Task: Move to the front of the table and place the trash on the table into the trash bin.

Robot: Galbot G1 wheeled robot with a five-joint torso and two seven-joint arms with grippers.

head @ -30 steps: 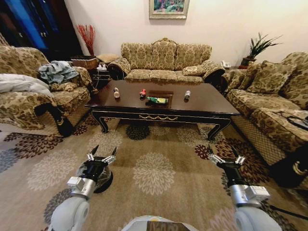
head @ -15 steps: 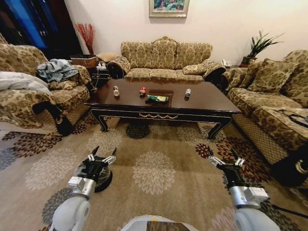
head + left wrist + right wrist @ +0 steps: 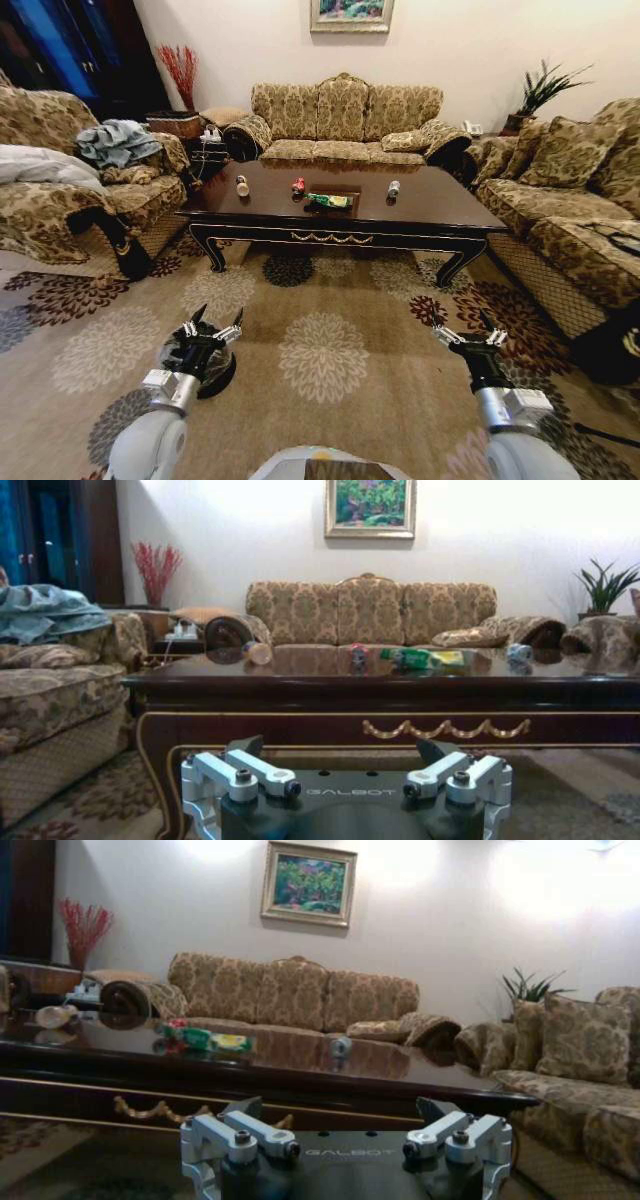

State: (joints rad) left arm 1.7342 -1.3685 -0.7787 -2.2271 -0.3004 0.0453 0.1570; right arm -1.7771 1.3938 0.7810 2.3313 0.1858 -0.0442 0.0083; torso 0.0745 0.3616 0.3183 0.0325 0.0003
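Note:
The dark brown table (image 3: 440, 208) stands ahead on the carpet. The trash lies on it: a small white bottle (image 3: 242, 186) at left, a red can (image 3: 298, 186), a green bottle (image 3: 329, 200) lying on its side in the middle, and a silvery can (image 3: 393, 189) at right. Low in the head view my left gripper (image 3: 215, 318) is open and empty, held over the black trash bin (image 3: 217, 378) on the floor. My right gripper (image 3: 462, 325) is open and empty over the carpet. The table (image 3: 330, 686) faces my left gripper (image 3: 340, 746), and my right gripper (image 3: 340, 1104) faces the silvery can.
Patterned sofas ring the table: one behind it (image 3: 345, 120), one at left (image 3: 70, 200) with clothes on it, one at right (image 3: 575, 210). Open carpet (image 3: 320, 340) lies between me and the table. A plant (image 3: 545, 95) stands at the back right.
The whole view has shifted slightly, so the camera has moved a little; the table sits marginally higher and to the right. Both grippers hold the same open pose.

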